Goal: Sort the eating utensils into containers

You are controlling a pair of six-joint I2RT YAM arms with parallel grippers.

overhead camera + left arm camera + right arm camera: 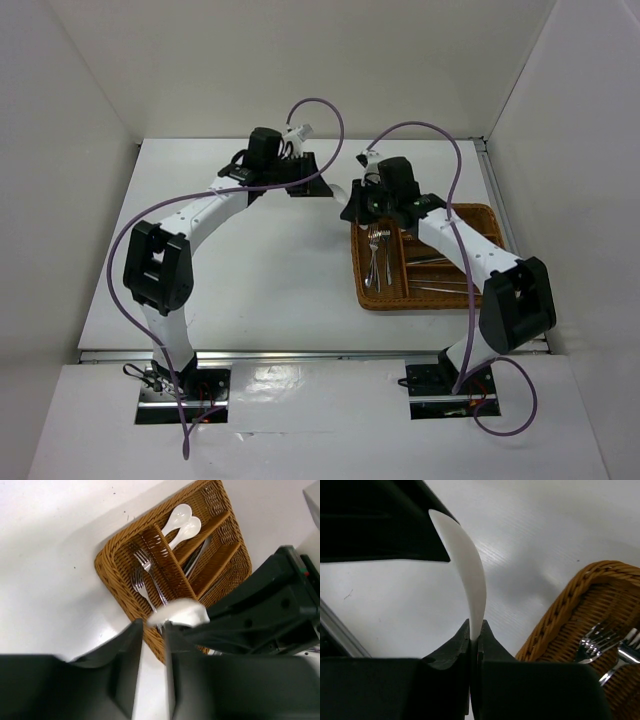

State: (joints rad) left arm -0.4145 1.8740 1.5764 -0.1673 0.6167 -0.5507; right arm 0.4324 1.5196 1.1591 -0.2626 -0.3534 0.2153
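Observation:
My right gripper [475, 630] is shut on the handle end of a white ceramic soup spoon [470, 565] and holds it up beside the wicker tray [560, 610]. The spoon's other end [177, 612] lies at the tips of my left gripper [152, 625], whose jaws stand slightly apart with bare table showing between them. In the top view, both grippers meet left of the tray's far corner: left [318, 188], right [352, 203]. The tray [107, 562] holds silver forks [145, 570], two white spoons [182, 522] and slim silver pieces [197, 555] in separate sections.
The tray [420, 303] sits at the right of the white table, under my right arm [470, 250]. Forks [377, 250] lie in its left section. White walls enclose the table. Purple cables loop above both arms.

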